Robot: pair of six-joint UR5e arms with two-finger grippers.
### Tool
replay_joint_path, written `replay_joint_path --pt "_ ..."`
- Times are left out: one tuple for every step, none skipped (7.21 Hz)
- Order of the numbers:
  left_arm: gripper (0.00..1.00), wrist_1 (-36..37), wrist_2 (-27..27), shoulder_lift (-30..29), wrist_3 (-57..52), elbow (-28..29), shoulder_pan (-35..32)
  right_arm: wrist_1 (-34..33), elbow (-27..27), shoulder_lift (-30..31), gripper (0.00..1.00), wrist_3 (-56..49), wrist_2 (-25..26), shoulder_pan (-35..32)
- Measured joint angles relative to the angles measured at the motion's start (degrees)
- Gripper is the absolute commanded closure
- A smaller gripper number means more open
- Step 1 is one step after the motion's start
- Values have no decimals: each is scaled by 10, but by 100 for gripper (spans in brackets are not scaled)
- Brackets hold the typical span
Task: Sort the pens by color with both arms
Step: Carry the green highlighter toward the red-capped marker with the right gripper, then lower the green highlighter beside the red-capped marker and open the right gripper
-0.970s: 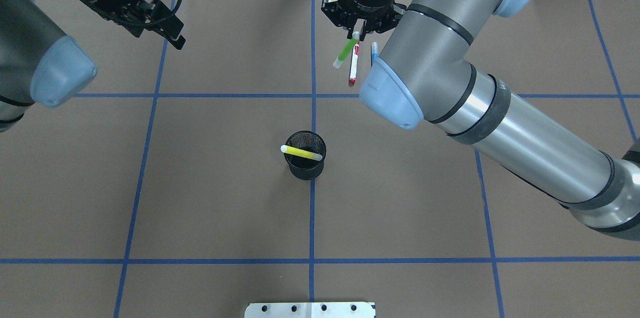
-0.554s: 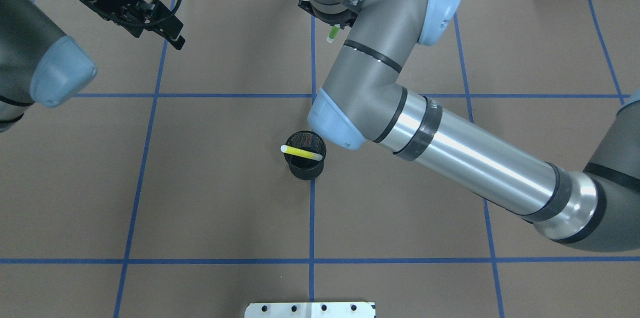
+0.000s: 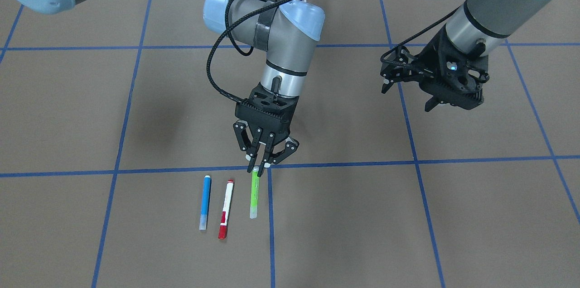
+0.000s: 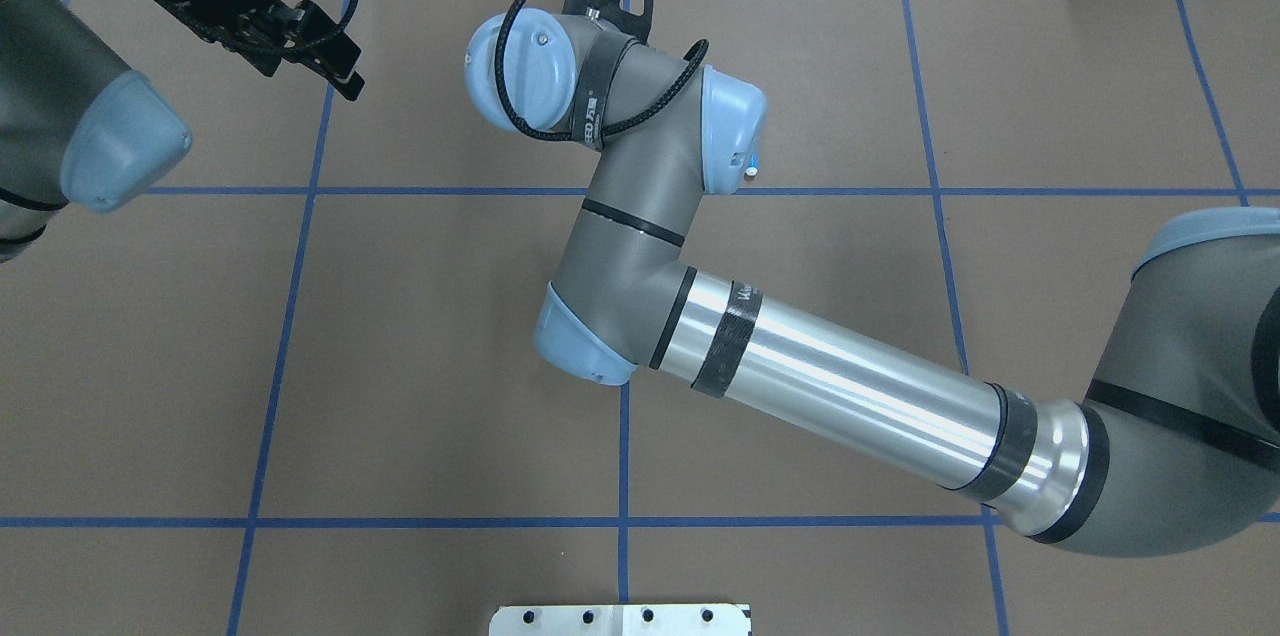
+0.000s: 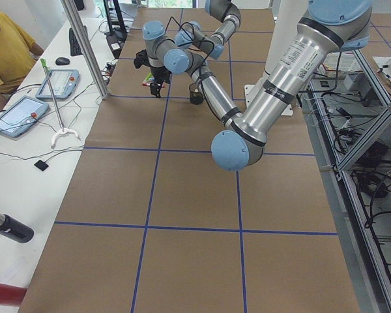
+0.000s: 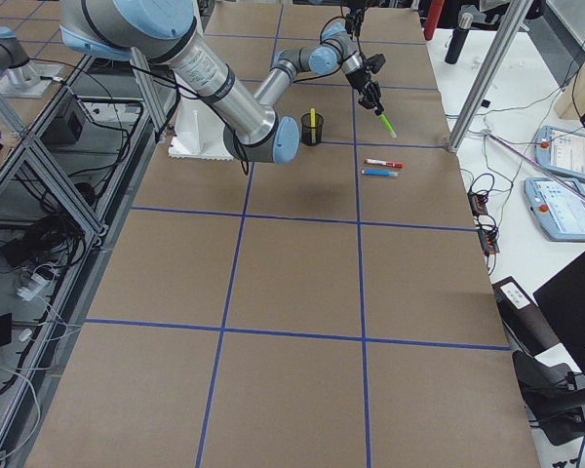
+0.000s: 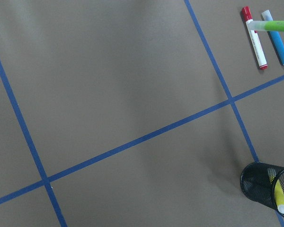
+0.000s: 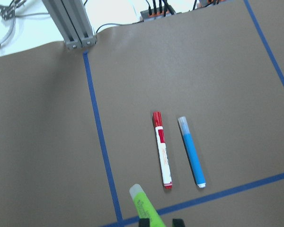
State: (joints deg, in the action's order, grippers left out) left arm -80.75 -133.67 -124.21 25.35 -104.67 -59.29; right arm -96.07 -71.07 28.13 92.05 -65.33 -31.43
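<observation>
My right gripper [image 3: 261, 166] is shut on the top end of the green pen [image 3: 254, 192], which hangs tilted above the table and also shows in the right wrist view [image 8: 145, 205]. The blue pen [image 3: 205, 202] and the white pen with red cap [image 3: 225, 208] lie side by side on the paper just beside it. The yellow pen [image 7: 278, 191] stands in the black mesh cup [image 7: 260, 184]. My left gripper [image 3: 405, 98] hovers open and empty, well apart from the pens. In the overhead view my right arm [image 4: 830, 386] hides the cup and the pens.
Blue tape lines [image 3: 344, 163] divide the brown paper into squares. An aluminium post [image 8: 71, 23] stands at the table's far edge. A white base plate [image 4: 620, 619] sits at the near edge. A side table with tablets [image 6: 556, 151] runs along the operators' side.
My right arm has come down with the green pen, still beside the red and blue pens, and now covers the cup in the overhead view. The left arm has not moved.
</observation>
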Motion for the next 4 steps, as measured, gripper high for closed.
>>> replay_joint_path --pt "1 0 -9 3 -16 4 -3 18 31 -3 88 11 37 8" --pt "1 0 -16 5 -25 7 -7 45 64 -6 78 16 60 13" --pt "1 0 -19 7 -28 9 -9 70 97 -13 64 17 78 17" --pt "1 0 -21 7 -29 9 -10 83 115 -17 43 17 89 21"
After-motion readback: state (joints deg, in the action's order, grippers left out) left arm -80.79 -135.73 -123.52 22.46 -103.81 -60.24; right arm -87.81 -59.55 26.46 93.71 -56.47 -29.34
